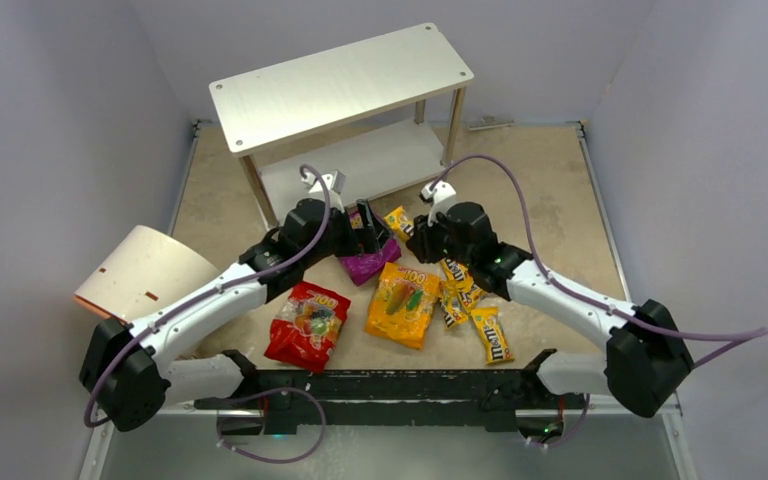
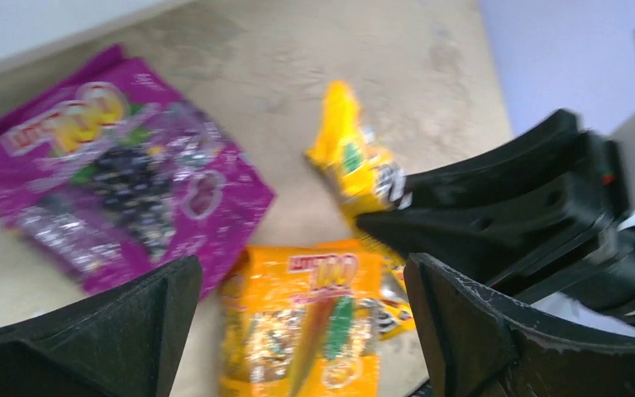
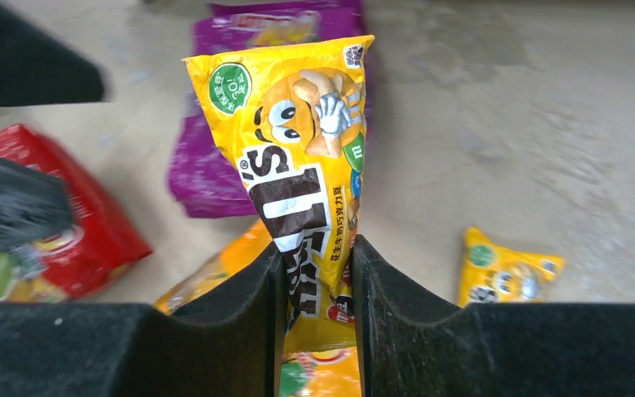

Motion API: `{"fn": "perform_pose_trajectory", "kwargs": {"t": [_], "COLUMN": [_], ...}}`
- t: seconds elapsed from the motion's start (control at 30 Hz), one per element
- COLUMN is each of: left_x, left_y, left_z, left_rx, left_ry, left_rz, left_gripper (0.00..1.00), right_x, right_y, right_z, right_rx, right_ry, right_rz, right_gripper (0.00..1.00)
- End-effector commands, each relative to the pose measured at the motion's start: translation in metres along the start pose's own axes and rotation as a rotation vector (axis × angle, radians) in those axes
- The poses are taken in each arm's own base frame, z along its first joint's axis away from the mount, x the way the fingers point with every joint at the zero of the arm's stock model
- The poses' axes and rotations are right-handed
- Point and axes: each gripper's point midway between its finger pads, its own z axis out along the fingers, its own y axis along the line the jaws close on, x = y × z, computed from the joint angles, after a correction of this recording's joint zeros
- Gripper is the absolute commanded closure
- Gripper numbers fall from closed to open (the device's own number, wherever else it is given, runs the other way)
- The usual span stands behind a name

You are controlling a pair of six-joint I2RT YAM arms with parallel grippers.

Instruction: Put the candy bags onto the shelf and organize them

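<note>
Top view. A two-tier shelf point(image 1: 340, 85) of white boards on thin round legs stands at the far side of the tan table point(image 1: 550, 190). A cream cylinder point(image 1: 145, 272) with an orange rim lies at the left. All bags but the one in the right gripper are on the table, nearer than the shelf. The glossy red pouch point(image 1: 307, 325) is near left and the orange pouch point(image 1: 403, 303) is beside it to the right. The purple pouch point(image 1: 370, 262) lies farther back, under the left gripper point(image 1: 360, 238). Loose yellow packets point(image 1: 490, 335) lie to the right of the orange pouch. The right gripper point(image 1: 412, 238) faces the left one, with a narrow yellow M&M's packet point(image 1: 397, 222) at its tip.

Left wrist view, blurred. The left gripper's fingers point(image 2: 116, 339) stand wide apart with nothing between them, hovering over the table. The purple pouch point(image 2: 124, 165) lies flat at the left and the orange pouch point(image 2: 306, 331) lies below the gap between the fingers. The right gripper's black fingers come in from the right onto the yellow packet point(image 2: 351, 161).

Right wrist view. The right gripper point(image 3: 314, 281) is clamped on the lower part of the M&M's packet point(image 3: 298, 149), which stands upright with its upper end free. Behind it are the purple pouch point(image 3: 215, 182) and, at the left, the red pouch point(image 3: 74, 240). One loose packet point(image 3: 504, 269) lies flat on the table to the right.
</note>
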Motion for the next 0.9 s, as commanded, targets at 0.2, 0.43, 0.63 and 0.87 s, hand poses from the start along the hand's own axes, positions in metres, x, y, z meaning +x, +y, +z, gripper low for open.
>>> {"fn": "perform_pose_trajectory", "kwargs": {"t": [0.2,0.43,0.63,0.87], "left_x": [-0.005,0.004,0.009,0.005], "left_y": [-0.045,-0.040,-0.037,-0.042], "left_z": [0.009,0.017,0.021,0.017], "left_rx": [0.234,0.225,0.214,0.240], "left_ry": [0.008,0.023,0.037,0.030], "left_rz": [-0.122,-0.135,-0.147,-0.127], "left_gripper": [0.13,0.37,0.55,0.81], "right_x": [-0.025,-0.037,-0.042,-0.046], "right_y": [0.069,0.082,0.094,0.083], "right_z": [-0.015,-0.024,-0.031,-0.031], "right_rx": [-0.211,-0.248,-0.304,-0.232], "right_ry": [-0.121,-0.177,-0.211,-0.227], "right_rz": [-0.031,-0.027,-0.034,-0.020], "right_gripper": [0.68,0.69,0.69,0.61]}}
